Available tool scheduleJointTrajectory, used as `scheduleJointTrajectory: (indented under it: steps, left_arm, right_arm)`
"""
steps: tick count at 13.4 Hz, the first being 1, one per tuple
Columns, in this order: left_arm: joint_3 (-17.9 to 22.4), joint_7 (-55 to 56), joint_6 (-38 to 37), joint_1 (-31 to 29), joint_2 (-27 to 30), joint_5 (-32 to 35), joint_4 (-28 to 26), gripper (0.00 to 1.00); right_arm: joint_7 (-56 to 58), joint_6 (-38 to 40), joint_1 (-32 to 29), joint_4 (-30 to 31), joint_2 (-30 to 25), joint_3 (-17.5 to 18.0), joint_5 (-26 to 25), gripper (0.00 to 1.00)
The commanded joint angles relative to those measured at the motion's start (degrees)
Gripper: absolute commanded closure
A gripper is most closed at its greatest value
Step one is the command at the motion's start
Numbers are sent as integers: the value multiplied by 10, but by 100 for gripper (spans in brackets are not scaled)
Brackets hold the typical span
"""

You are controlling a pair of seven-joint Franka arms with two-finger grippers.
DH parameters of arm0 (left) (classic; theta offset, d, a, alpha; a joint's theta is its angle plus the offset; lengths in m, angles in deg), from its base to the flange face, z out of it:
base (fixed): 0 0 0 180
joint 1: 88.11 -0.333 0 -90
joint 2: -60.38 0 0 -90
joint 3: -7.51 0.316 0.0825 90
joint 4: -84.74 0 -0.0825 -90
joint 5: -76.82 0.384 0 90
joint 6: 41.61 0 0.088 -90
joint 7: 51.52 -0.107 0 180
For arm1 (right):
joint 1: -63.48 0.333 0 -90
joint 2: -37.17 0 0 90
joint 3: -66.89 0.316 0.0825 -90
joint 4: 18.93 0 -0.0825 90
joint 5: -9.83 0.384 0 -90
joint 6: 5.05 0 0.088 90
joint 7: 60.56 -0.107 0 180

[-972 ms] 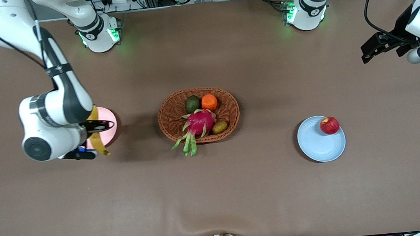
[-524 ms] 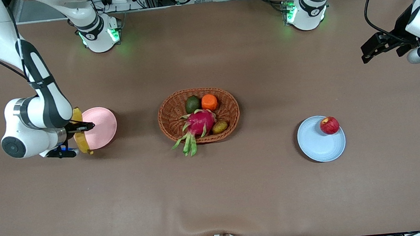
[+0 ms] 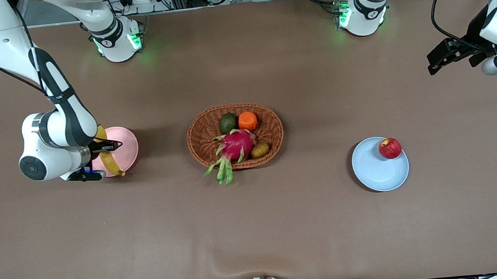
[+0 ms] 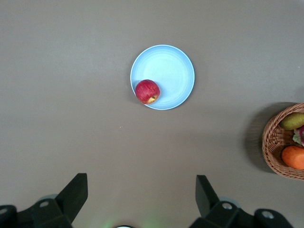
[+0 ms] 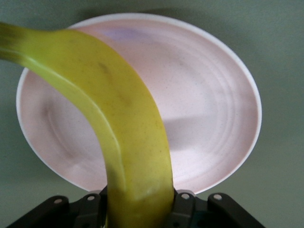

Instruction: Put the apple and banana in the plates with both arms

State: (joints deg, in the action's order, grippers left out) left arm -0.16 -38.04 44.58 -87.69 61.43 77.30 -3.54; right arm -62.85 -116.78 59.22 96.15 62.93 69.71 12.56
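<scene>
My right gripper is opening to release the yellow banana over the pink plate, at the plate's edge toward the right arm's end. In the right wrist view the banana crosses above the pink plate. The red apple rests on the blue plate, on its rim; the left wrist view shows the apple and the blue plate from high up. My left gripper is open and empty, raised over the table at the left arm's end, waiting.
An oval wicker basket stands mid-table with a dragon fruit, an orange, an avocado and a small brown fruit. The basket's edge shows in the left wrist view.
My right gripper with the banana swung away from the pink plate toward the table's end, then came back over the plate's edge. The left arm, apple and blue plate have not moved.
</scene>
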Motion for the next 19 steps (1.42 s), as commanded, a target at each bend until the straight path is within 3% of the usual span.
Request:
scheduleJointTrajectory:
  steps: [1, 6, 9, 14, 18, 19]
  left_arm:
    - [2, 1, -7, 0, 1, -7, 4, 0]
    - [2, 1, -7, 0, 1, -7, 4, 0]
    - [2, 1, -7, 0, 1, -7, 4, 0]
    - [2, 0, -7, 0, 1, -7, 4, 0]
    - [2, -1, -7, 0, 1, -7, 4, 0]
    - [2, -1, -7, 0, 2, -7, 4, 0]
  right_arm:
    - [-7, 27, 7, -10, -16, 2, 12, 0]
    - [-7, 141, 10, -90, -19, 3, 12, 0]
    - [-4, 247, 21, -234, -13, 3, 12, 0]
    - [3, 298, 37, -441, -10, 12, 10, 0]
    - [3, 364, 35, -521, -22, 22, 10, 0]
    - [-4, 377, 35, -526, -48, 24, 10, 0]
